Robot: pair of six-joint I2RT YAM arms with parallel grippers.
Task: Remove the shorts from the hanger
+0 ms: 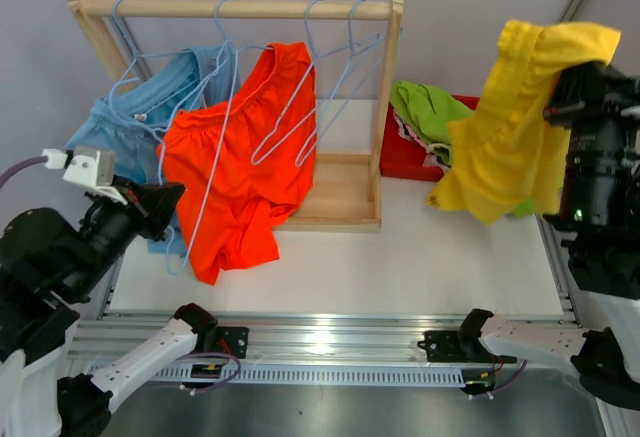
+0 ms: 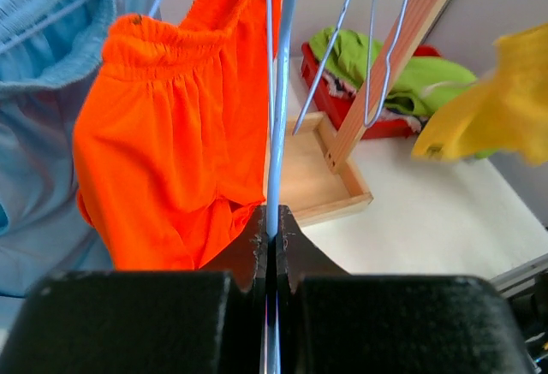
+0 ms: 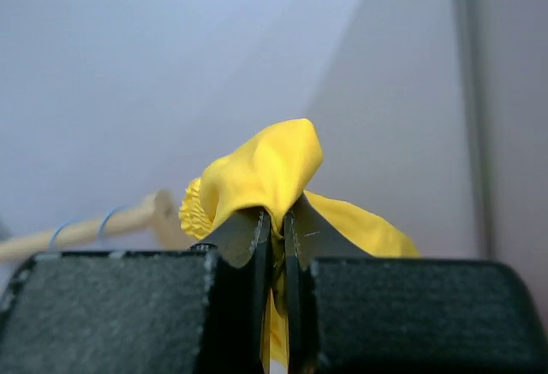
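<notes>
**Yellow shorts lifted off the rack, with two pairs to go**

Near left, the left gripper (image 2: 272, 227) is pinched fully shut on the thin wire of a pale blue hanger (image 2: 279, 126) that hangs against the orange shorts (image 1: 240, 177). Whether that hanger carries them is hard to tell. On the right, the right gripper (image 3: 276, 224) is clamped tight on a fold of the yellow shorts (image 1: 515, 117), which dangle high above the table, well apart from the wooden rack (image 1: 240, 7). Farther left, the light blue shorts (image 1: 140, 117) hang from the rack beside the orange pair, next to some bare hangers (image 1: 320, 87). At the far right, green shorts (image 1: 430, 109) lie in a red bin (image 1: 400, 167). The step in hand looks like carrying the yellow pair away. The next move probably calls for bringing it over the bin and opening the fingers, then working the orange pair loose while the left grip steadies the wire.
</notes>
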